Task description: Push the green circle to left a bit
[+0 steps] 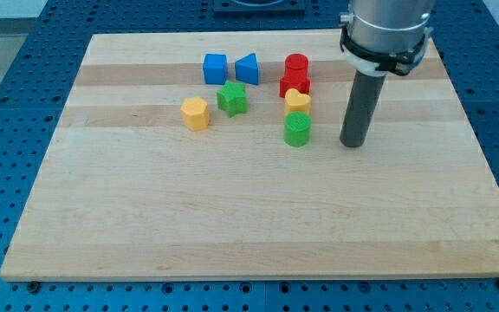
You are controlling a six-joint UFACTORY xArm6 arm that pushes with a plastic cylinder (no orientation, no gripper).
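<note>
The green circle (297,129) stands on the wooden board (249,217), right of centre in the upper half. My tip (352,144) rests on the board to the right of the green circle, apart from it by about one block's width. Just above the green circle sits a yellow block (297,100), then a red block (294,85) and a red cylinder (296,64) in a column.
A green star-shaped block (231,99) and a yellow hexagonal block (195,113) lie left of the green circle. A blue cube (215,68) and a blue triangular block (247,68) sit near the view's top. The board's right edge (470,130) is beyond my tip.
</note>
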